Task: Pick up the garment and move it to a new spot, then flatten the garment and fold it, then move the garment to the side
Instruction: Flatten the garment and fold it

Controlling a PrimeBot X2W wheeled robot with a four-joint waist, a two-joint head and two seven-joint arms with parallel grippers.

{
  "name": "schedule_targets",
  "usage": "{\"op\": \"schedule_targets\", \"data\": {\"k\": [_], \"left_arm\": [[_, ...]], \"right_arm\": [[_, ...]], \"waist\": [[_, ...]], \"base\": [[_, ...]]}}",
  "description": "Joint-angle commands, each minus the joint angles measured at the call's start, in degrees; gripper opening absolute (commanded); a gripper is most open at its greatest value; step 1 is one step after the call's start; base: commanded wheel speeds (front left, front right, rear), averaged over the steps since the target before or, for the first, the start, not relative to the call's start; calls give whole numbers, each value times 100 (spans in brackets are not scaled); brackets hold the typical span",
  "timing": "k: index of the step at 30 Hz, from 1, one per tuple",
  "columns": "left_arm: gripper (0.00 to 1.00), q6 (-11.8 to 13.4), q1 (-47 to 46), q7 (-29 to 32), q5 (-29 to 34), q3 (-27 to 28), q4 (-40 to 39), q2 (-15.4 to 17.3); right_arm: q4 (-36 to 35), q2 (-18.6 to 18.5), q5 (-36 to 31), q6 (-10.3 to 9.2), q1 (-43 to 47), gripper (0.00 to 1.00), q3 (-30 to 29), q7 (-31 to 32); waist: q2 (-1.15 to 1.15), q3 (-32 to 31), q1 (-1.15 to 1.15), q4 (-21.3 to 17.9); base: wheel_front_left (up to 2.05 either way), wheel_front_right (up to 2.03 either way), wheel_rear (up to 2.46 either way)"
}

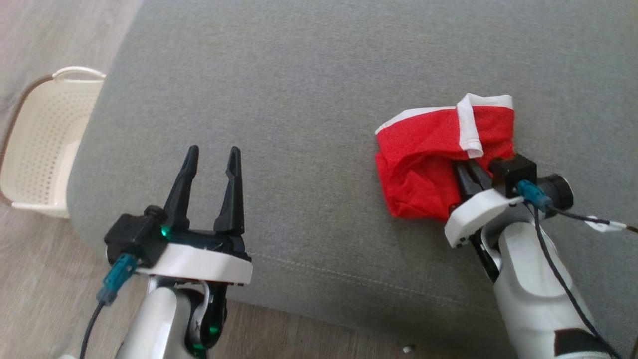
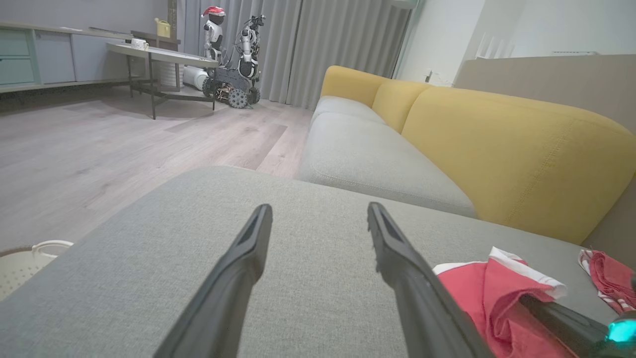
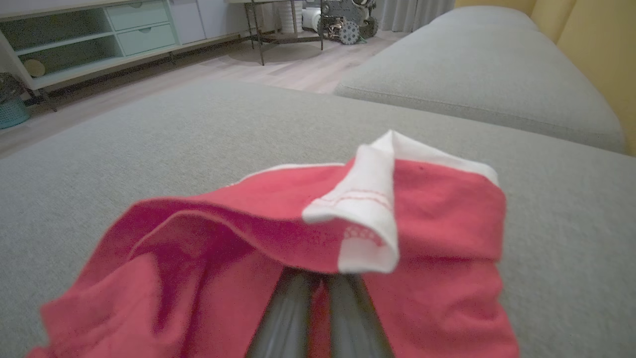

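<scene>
A red mesh garment (image 1: 428, 159) with white trim lies bunched on the right side of a grey sofa cushion (image 1: 309, 99), one white band flopped over its top. The right gripper (image 1: 471, 174) reaches into the heap from the near side. Its two dark fingers are pressed together with a fold of the red cloth pinched between them, and their tips are buried under the white band. The left gripper (image 1: 213, 152) hovers over the cushion's near left part, well apart from the garment, with its fingers spread wide and nothing between them. A cream perforated laundry basket (image 1: 30, 149) stands on the wooden floor beside the cushion's left edge.

The step in hand looks like spreading the garment where it lies. To do it well, the right arm should probably lay the pinched fold over onto the rest of the garment and let go. How many layers the pinch holds cannot be told, so a slow motion seems wise. The open left gripper is well placed to take a second edge for flattening.

No brand, label or writing can be read on the garment, basket or arms.
</scene>
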Motion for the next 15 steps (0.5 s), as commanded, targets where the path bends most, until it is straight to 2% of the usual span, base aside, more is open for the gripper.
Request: {"op": "schedule_targets", "data": {"k": [1, 10, 15], "left_arm": [[100, -6, -210, -69, -68, 158, -167, 40], [100, 86, -206, -69, -233, 21, -198, 40], [100, 118, -193, -69, -280, -2, -198, 40]], "right_arm": [[-164, 113, -13, 19, -243, 0, 168, -69], [242, -24, -167, 19, -915, 0, 252, -52], [654, -63, -214, 19, -1147, 0, 367, 167]], "waist": [[0, 16, 0, 94], [0, 183, 0, 569], [0, 197, 0, 686]], "base": [[0, 0, 0], [0, 0, 0], [0, 0, 0]]}}
